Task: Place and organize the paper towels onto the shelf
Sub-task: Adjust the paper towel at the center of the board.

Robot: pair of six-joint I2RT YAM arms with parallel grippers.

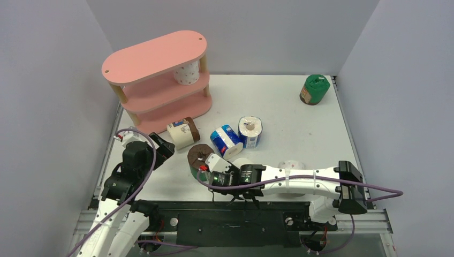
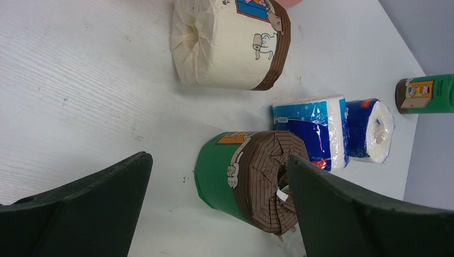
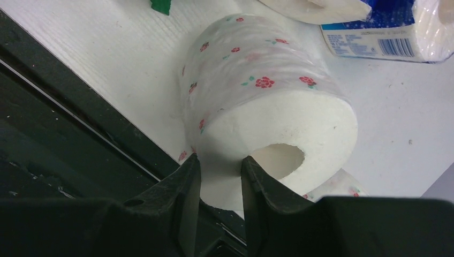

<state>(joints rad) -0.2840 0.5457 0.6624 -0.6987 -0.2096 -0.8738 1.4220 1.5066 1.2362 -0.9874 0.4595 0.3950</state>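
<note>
A: Status?
B: Early. One dotted roll [image 1: 186,72] stands on the middle board of the shelf [image 1: 155,58]. All the others I can see are out on the table [image 1: 278,107].
A: Right arm?
B: Right gripper [image 3: 219,167] is clamped tight on the wall of a second dotted roll [image 3: 267,96], down by the black rail [image 3: 64,107] at the near edge. One finger looks to sit at the core hole. Can't tell if it's off the table.
A: Left?
B: Left gripper [image 2: 218,159] is spread wide and holds nothing. It straddles the green-and-brown roll [image 2: 243,179], which stands on its end. The beige roll [image 2: 230,45] is just beyond, near the shelf.
A: Step?
B: I'd call it standing roll two upright on the table. Next: open the right gripper and leave the roll standing on the table.
</note>
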